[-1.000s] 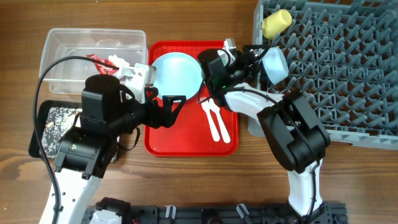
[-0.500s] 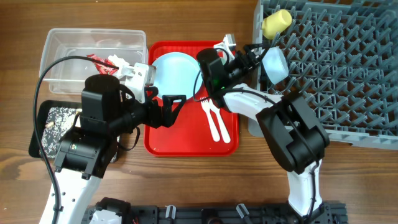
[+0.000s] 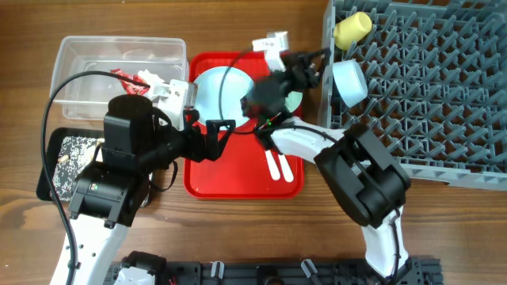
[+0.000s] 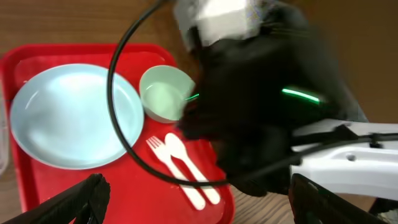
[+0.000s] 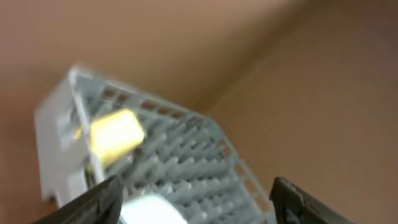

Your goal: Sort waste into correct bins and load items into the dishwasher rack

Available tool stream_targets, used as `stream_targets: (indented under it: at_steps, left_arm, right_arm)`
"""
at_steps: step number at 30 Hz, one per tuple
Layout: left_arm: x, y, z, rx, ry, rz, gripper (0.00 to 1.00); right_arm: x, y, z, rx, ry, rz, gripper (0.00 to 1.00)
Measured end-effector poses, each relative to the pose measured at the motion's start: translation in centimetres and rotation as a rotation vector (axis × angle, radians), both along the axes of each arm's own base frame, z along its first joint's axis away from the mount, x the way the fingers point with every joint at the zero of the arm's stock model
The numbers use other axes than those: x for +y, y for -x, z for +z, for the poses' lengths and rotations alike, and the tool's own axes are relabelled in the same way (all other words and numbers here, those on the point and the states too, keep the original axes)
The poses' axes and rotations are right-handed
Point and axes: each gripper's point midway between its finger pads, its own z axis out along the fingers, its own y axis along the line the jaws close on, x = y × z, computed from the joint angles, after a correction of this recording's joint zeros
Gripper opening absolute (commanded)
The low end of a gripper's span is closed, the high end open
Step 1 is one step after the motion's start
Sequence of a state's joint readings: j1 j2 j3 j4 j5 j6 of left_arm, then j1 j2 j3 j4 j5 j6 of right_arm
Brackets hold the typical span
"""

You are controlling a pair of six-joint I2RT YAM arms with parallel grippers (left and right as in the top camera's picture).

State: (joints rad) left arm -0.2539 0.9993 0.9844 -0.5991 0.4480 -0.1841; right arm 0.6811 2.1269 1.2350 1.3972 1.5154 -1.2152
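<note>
One pale blue-green bowl rests tilted at the left edge of the grey dishwasher rack, below the yellow cup. My right gripper is open just left of that bowl, apart from it; its wrist view shows the bowl, the cup and the rack ahead of the gripper. On the red tray lie the plate, a second bowl and the white fork and spoon. My left gripper hovers open over the tray, empty.
The clear tub at the back left holds the red-and-white wrapper. The black tray in front of it holds a flat black-and-white speckled pad. My right arm's black cable loops over the plate and cutlery.
My right gripper has let go of the bowl at the rack's left edge and pulled back left over the red tray. The left arm has stayed still.
</note>
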Motion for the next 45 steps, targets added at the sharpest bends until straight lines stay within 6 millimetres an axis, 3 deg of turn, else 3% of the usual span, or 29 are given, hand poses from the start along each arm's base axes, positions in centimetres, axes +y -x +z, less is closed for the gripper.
stream_targets:
  at_steps: [3,9,15,18,20,25,28,32,35,40,45]
  left_arm:
    - [0.5,-0.5,0.0,-0.015,-0.023,0.032,1.00]
    - [1.1,-1.6,0.8,-0.074,-0.037,0.076,1.00]
    - [2.6,-2.2,1.2,-0.107,-0.082,0.158,1.00]
    - [3.0,-2.0,2.2,-0.146,-0.080,0.177,1.00]
    - [3.2,-1.8,2.8,-0.168,-0.076,0.183,1.00]
    - [3.3,-1.8,3.4,-0.188,-0.073,0.191,1.00]
    - [3.7,-2.0,3.4,-0.196,-0.084,0.215,1.00]
    - [4.3,-2.3,3.4,-0.200,-0.103,0.246,1.00]
    - [4.4,-2.4,3.4,-0.203,-0.110,0.255,1.00]
    - [4.6,-2.4,3.4,-0.206,-0.114,0.264,1.00]
    - [4.6,-2.4,3.4,-0.203,-0.112,0.266,1.00]
  right_arm:
    - [-0.8,0.6,2.0,0.001,0.012,-0.012,0.80]
    - [-2.4,0.2,2.0,0.173,0.158,-0.055,0.81]
    - [-2.4,0.2,2.1,0.207,0.187,-0.057,0.81]
    - [-2.4,0.1,2.1,0.187,0.170,-0.056,0.94]
    - [-2.1,-0.3,1.7,0.186,0.173,-0.048,1.00]
    - [0.4,-3.0,0.0,0.274,0.322,0.091,1.00]
    - [1.3,-3.8,-0.1,0.233,0.306,0.155,1.00]
    - [0.8,-4.2,0.5,0.175,0.238,0.148,1.00]
    - [-1.0,-4.4,1.1,0.246,0.240,0.133,1.00]
    - [-5.1,-2.0,3.5,0.406,0.170,0.201,1.00]
    - [-5.0,1.9,8.0,0.299,-0.126,0.420,1.00]
